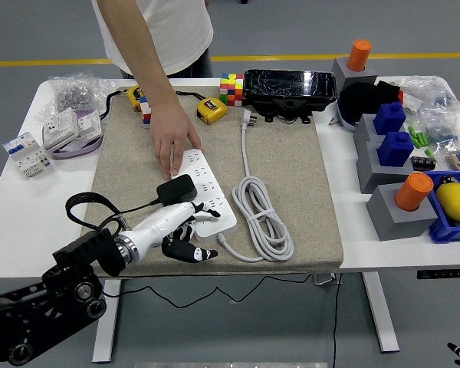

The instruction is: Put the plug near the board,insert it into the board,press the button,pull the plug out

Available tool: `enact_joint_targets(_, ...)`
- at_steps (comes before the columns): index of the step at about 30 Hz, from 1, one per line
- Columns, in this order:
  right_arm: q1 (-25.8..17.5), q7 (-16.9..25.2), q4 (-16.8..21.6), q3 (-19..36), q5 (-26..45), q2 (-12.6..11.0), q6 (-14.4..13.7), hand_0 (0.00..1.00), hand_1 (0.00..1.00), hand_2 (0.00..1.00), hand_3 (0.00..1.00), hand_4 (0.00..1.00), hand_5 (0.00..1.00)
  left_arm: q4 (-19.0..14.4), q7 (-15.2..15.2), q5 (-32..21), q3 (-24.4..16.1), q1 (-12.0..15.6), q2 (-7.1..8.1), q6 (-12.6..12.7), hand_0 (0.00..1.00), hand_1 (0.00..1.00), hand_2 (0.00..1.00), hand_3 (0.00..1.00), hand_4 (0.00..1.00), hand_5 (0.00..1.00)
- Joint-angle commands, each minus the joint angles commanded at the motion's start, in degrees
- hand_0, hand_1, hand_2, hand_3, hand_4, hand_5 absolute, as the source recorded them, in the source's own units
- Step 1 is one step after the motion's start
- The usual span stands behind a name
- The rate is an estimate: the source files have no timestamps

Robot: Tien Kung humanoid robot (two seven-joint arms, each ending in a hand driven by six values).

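A white power strip [207, 188] lies on the beige mat [291, 184], with its white cable [262, 218] coiled to its right. A black plug [176, 189] with a black cord sits on the strip's left middle. My left hand [187, 228] reaches in from the lower left. Its black and white fingers [193, 210] lie over the strip's near end, just below the plug, and hold nothing. A person's hand [172, 142] rests on the strip's far end and holds it down.
Tape measures [211, 111], colour cubes [231, 87] and a black device [290, 88] lie at the mat's back. Switch parts [61, 130] lie at the left. Blue and grey blocks [391, 153] and a blue bin with a lemon [454, 201] stand at the right.
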Motion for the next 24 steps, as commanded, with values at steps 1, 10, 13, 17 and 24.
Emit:
enact_joint_targets(1,0.02,0.0,0.0,0.03,-0.01,0.02,0.0,0.568,0.663,0.676,0.603,0.973,0.496,0.33,0.15,0.1,0.08,-0.07,-0.11,-0.07,0.091,0.042,0.126,0.769,0.873,0.261)
enact_joint_targets(10,-0.16,-0.08,-0.03,0.62,-0.07,0.01,-0.02,0.568,0.663,0.676,0.604,0.973,0.496,1.72,1.13,0.62,0.35,-0.11,-0.42,-0.91,0.091,0.042,0.126,0.756,0.864,0.268)
enact_joint_targets(13,-0.3,-0.07,-0.02,0.75,-0.08,0.08,0.0,0.568,0.663,0.676,0.604,0.973,0.495,1.82,1.23,0.61,0.22,0.05,-0.48,-1.06,0.091,0.042,0.126,0.749,0.862,0.273)
enact_joint_targets(17,-0.44,0.0,0.01,1.0,-0.13,0.31,-0.02,0.568,0.663,0.676,0.604,0.973,0.495,1.64,1.0,0.49,-0.01,0.36,-0.52,-1.06,0.091,0.042,0.126,0.749,0.862,0.273)
enact_joint_targets(24,-0.66,0.04,0.01,1.4,-0.23,0.56,-0.06,0.567,0.663,0.676,0.604,0.973,0.495,1.61,-5.71,-2.18,-0.79,0.9,-0.66,2.96,0.139,0.064,0.189,0.622,0.86,0.28)
